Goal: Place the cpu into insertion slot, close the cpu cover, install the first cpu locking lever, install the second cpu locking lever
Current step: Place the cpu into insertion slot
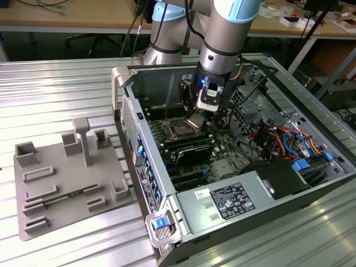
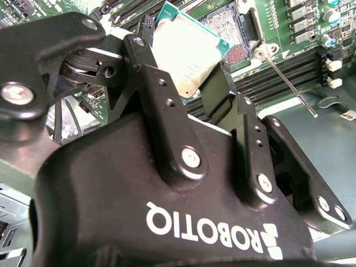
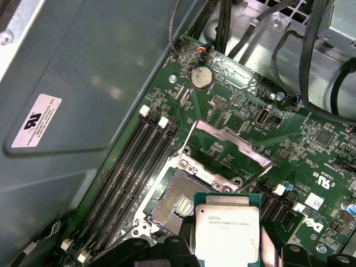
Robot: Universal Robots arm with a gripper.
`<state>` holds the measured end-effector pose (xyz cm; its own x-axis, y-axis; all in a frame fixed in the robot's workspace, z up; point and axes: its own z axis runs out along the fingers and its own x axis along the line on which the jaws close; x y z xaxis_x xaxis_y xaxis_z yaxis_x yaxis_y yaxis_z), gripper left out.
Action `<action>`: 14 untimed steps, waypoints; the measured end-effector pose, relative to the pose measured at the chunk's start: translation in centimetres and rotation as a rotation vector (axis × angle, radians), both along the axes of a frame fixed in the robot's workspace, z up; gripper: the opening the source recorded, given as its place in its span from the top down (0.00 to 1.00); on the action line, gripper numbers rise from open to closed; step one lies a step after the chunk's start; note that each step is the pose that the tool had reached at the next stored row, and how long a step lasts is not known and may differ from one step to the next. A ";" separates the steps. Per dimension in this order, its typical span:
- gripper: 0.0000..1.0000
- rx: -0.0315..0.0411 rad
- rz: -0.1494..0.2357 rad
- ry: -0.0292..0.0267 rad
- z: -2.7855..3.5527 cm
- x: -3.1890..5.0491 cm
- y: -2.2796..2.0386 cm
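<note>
Ribbed metal worktop (image 1: 67, 89) carries an open computer case (image 1: 222, 206), and the robot arm (image 1: 228, 33) reaches down into it over the green motherboard (image 3: 233, 111). At the arm's tip the end effector (image 2: 186, 69) is clenched on the cpu (image 3: 227, 228), with its fingers (image 2: 158, 89) pinching opposite edges of the chip. The cpu cover (image 3: 231, 139) stands swung up, away from the insertion slot (image 3: 175, 203), whose contact field lies bare. The cpu hangs just above and beside that slot, apart from it and seemingly a little tilted. One thin locking lever (image 2: 289, 83) juts free from the socket's edge. By my reading no step is finished: seating, cover and both levers are all left.
</note>
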<state>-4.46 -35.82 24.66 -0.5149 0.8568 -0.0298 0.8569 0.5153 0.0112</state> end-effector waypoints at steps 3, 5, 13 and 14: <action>0.45 0.0000 -0.001 0.0000 -0.01 0.00 0.00; 0.45 0.0000 -0.003 0.0000 -0.03 0.00 0.00; 0.45 0.0000 -0.007 0.0000 -0.08 0.00 0.00; 0.45 0.0000 -0.007 0.0000 -0.09 0.00 0.00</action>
